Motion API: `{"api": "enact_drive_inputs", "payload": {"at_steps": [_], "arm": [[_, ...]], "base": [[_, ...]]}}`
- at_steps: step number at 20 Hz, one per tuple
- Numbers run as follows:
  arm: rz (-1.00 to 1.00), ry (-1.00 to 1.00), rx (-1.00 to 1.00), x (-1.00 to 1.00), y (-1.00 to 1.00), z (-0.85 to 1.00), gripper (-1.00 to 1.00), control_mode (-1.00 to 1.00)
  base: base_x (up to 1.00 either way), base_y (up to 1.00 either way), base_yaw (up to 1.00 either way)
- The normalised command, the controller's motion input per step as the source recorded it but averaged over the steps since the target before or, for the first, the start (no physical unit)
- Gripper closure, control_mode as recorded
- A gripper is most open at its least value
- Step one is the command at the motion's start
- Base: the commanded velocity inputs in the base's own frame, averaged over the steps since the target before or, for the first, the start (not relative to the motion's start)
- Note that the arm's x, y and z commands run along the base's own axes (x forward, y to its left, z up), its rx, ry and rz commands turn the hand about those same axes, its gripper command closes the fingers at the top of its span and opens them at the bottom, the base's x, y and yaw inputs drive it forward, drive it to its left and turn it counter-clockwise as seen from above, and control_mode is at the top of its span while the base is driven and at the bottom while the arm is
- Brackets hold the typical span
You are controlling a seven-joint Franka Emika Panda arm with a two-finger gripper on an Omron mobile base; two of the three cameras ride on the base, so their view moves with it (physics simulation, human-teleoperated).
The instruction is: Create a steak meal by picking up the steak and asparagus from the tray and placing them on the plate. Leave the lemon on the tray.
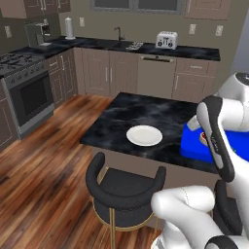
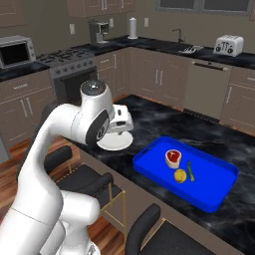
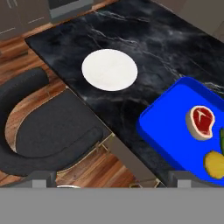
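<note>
The white plate [image 3: 110, 69] lies bare on the black marble island, left of the blue tray [image 3: 166, 127]. On the tray rest the red-pink steak [image 3: 200, 122], the yellow lemon [image 3: 214, 164] and, cut by the frame edge, the green asparagus [image 3: 222, 141]. From the right base view the steak [image 2: 173, 157], lemon [image 2: 180, 176] and asparagus [image 2: 190, 170] sit mid-tray [image 2: 149, 167]. My gripper [image 3: 113, 178] hovers open and empty high over the island's near edge, between plate and tray; its white hand [image 2: 121, 122] partly hides the plate [image 2: 113, 144]. The arm covers much of the tray [image 1: 192, 146] beside the plate [image 1: 144, 135].
Black bar stools [image 3: 48, 127] [image 1: 124, 187] stand against the island's near edge below the gripper. Bare marble [image 3: 144, 35] stretches beyond plate and tray. Stove, sink counter and toaster [image 1: 166, 40] line the far walls.
</note>
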Motion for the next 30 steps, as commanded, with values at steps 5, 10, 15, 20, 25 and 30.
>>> {"api": "enact_drive_inputs", "payload": {"at_steps": [5,10,15,20,25,30], "arm": [[-0.13,0.03,0.01,0.07,-0.84,-0.16,-1.00,-1.00],[-0.07,0.04,0.00,0.03,-0.83,-0.39,-1.00,-1.00],[-0.07,0.03,0.00,0.16,-0.60,-0.46,-1.00,-1.00],[-0.09,0.10,0.00,0.45,-0.43,-0.42,-1.00,-1.00],[-0.06,0.13,0.02,0.48,-0.39,-0.22,-1.00,-1.00],[0.00,0.08,0.08,0.37,-0.34,-0.19,-1.00,-1.00]], "base": [[0.00,0.00,0.00],[0.00,0.00,0.00],[0.00,0.00,0.00],[0.00,0.00,0.00],[0.00,0.00,0.00],[0.00,0.00,0.00]]}}
